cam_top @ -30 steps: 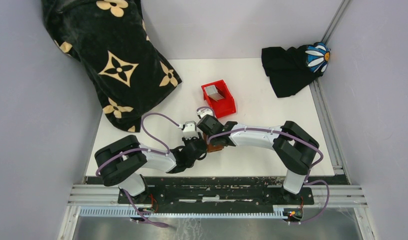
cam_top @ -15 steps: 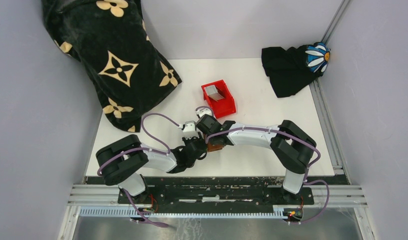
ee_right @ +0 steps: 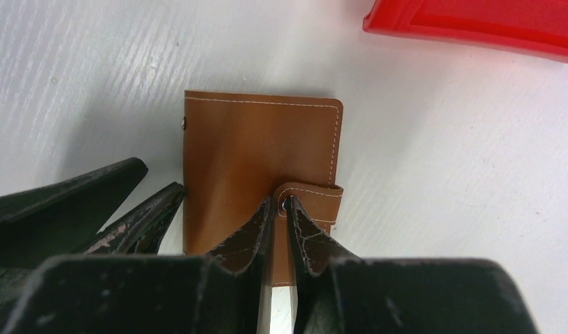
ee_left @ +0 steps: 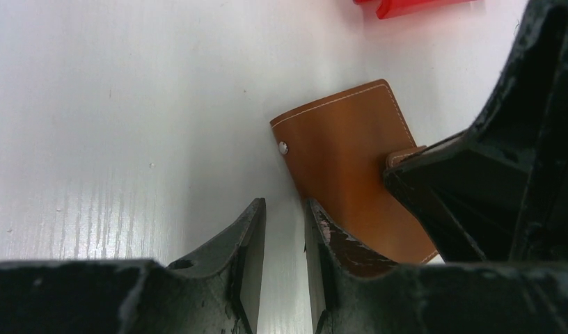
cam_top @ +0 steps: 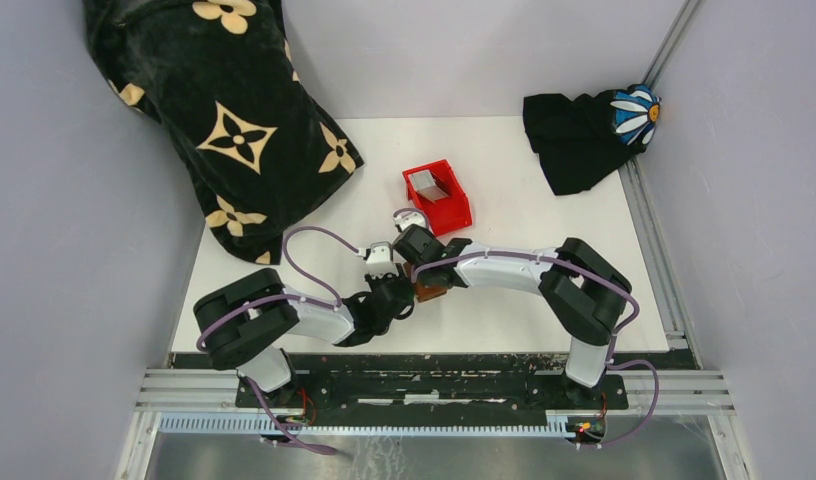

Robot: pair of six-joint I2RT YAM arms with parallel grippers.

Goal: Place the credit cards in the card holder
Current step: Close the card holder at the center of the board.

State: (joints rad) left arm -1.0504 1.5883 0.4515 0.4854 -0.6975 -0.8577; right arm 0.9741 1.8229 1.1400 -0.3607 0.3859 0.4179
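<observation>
Under right tool (ee_right: pixel 280 226), card holder (ee_right: pixel 246 146)

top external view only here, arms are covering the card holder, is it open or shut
Observer: Shut. In the right wrist view the card holder lies flat with its snap tab folded over.
Operator: where's the right gripper on it
Observer: The right gripper has its tips almost together at the tab's snap stud. I cannot confirm a real pinch.
Operator: and the left
Observer: The left gripper sits at the holder's edge, fingers a narrow gap apart, with the table showing between them.
</observation>
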